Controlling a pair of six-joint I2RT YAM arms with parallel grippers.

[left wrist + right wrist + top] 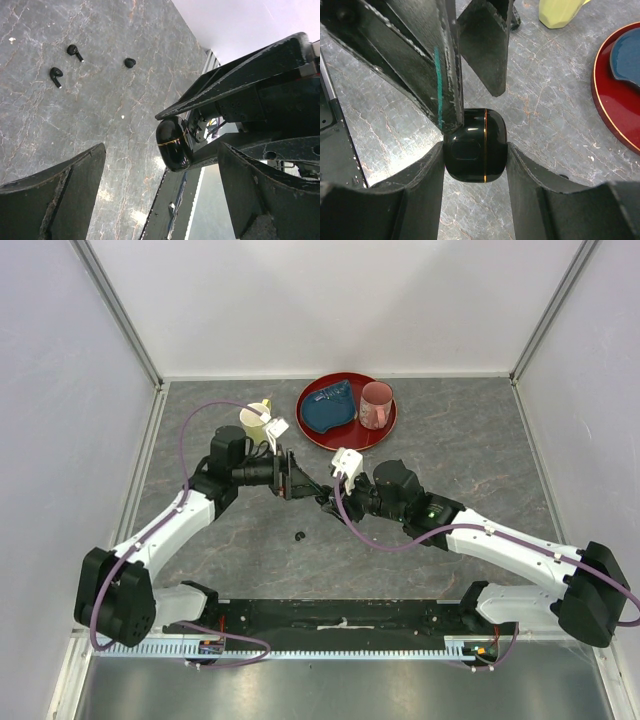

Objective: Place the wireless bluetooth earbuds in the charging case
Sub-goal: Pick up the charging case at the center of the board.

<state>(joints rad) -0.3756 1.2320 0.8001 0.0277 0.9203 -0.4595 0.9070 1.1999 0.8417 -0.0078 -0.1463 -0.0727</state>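
Right wrist view: the right gripper (475, 152) is clenched on the charging case (475, 145), a glossy black rounded pod held off the grey marbled table (555, 125), with one pad on each side. A thin gold seam runs upright between the two pads, nearer one than the other, and it looks shut, so the lid appears closed. The left gripper (161, 147) is spread wide and grasps nothing. One of its fingers (447, 75) touches or almost touches the case's top edge; which of the two, you cannot tell.

The earbuds (56, 76) are not in the case. The left wrist view shows three of them, small and black, lying loose on the table near one another and well apart from the case. The top view shows a lone earbud (298, 536) on the table ahead of the arm bases; whether it is one of those three is unclear.

The step in hand looks like opening the lid. Your right grip may be pinching lid against body, so check that before you pry. Set one left fingertip at the seam and lever gently, because the shell looks slick and a hard push could twist it out of the pads. A yellow mug (560, 12) and a red tray (615, 115) sit beyond.
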